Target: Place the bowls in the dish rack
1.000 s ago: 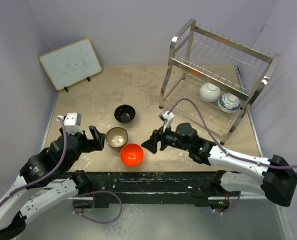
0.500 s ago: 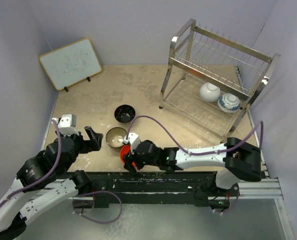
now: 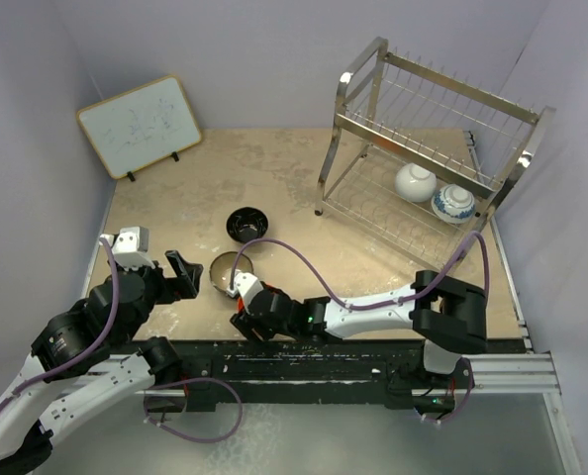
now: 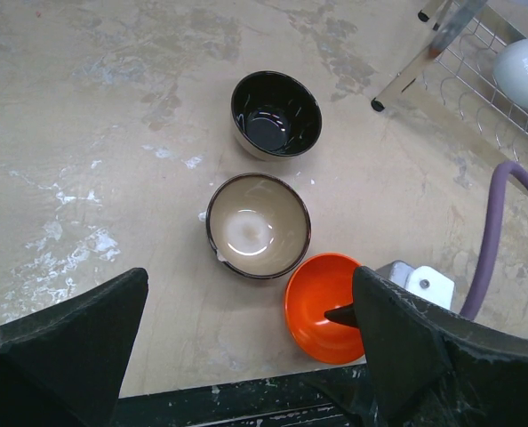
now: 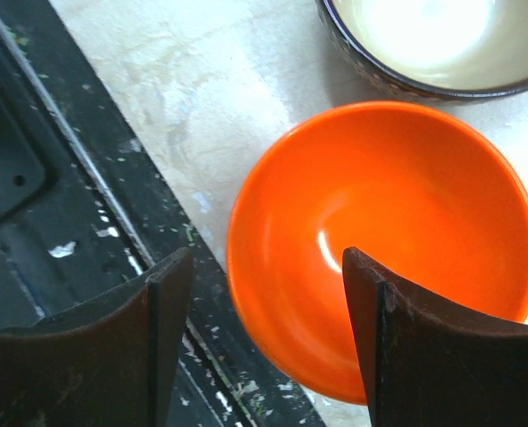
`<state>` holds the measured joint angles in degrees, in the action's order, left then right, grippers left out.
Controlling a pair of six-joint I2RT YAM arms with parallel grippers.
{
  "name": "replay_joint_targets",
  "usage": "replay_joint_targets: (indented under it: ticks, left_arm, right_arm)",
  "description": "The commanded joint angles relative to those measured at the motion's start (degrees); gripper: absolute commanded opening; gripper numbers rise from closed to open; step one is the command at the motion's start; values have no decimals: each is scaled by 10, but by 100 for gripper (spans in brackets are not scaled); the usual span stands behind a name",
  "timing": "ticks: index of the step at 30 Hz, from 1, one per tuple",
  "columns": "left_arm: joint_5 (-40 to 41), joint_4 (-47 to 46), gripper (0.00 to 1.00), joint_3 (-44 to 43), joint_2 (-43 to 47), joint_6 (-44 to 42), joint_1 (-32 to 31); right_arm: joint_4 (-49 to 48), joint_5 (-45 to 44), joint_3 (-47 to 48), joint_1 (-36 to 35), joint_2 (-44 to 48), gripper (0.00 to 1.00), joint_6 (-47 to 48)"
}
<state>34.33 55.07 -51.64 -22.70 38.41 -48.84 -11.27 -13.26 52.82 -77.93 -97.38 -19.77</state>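
The fingers (image 5: 162,329) of the right gripper (image 5: 266,267) are standing well apart and straddling the near rim of the orange-red bowl (image 5: 397,213), one finger hanging outside it over the black rail (image 5: 33,133) at the table's near edge and the other hanging over the bowl's inside; nothing is being clamped, and whether either finger is touching the rim I cannot tell. The orange-red bowl is sitting upright on the table (image 3: 274,168) close to that edge; from above the right arm is covering almost all of it; the tan-brown bowl (image 4: 258,225) is sitting upright just beyond it, so near that contact cannot be judged; the black bowl (image 4: 276,114) is sitting upright a little farther back, apart from the tan one. The left gripper (image 3: 185,274) is hovering beside the tan-brown bowl, its fingers (image 4: 77,329) spread wide and gripping nothing. The dish rack (image 3: 331,158) is standing at the far right of the table, well apart from these three bowls; the white bowl (image 3: 414,182) and the blue-and-white bowl (image 3: 452,202) are lying side by side on its lower tier. A purple cable (image 3: 274,243) is arching over the right arm; a whiteboard (image 3: 141,126) is leaning at the far left corner.
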Motion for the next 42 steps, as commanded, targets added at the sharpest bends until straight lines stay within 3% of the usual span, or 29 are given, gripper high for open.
replay_joint_targets:
  ticks: [1, 5, 8, 13, 20, 25, 27, 32, 34, 42]
  left_arm:
    - [8, -9, 99, -4, -3, 4, -1]
    - [7, -8, 99, -3, -1, 4, -1]
    - [7, -9, 99, -4, 1, 5, -1]
    - [7, -8, 99, -4, 3, 5, -1]
    - [5, -10, 99, -4, 1, 3, -1]
    - [5, -10, 99, -3, 1, 3, -1]
    - [5, -10, 99, -3, 3, 3, -1]
    - [4, -11, 99, -3, 0, 2, -1]
    - [5, -11, 99, -3, -4, 3, -1]
    - [4, -11, 99, -3, -1, 3, -1]
  right_arm:
    - [7, -47, 23, 0, -9, 67, 17]
    - [6, -55, 26, 0, -17, 54, 18]
    - [0, -56, 21, 0, -6, 34, 13]
    - [0, -38, 12, 0, 42, 19, -9]
    - [-19, 6, -22, 6, 145, 14, -49]
    - [-46, 69, -47, 53, 178, 13, -73]
    - [-45, 65, -51, 60, 180, 17, -68]
    - [-9, 43, -23, 56, 156, 53, -10]
    - [10, 43, -8, 49, 139, 61, 6]
    - [72, 1, 43, -9, 71, 67, 20]
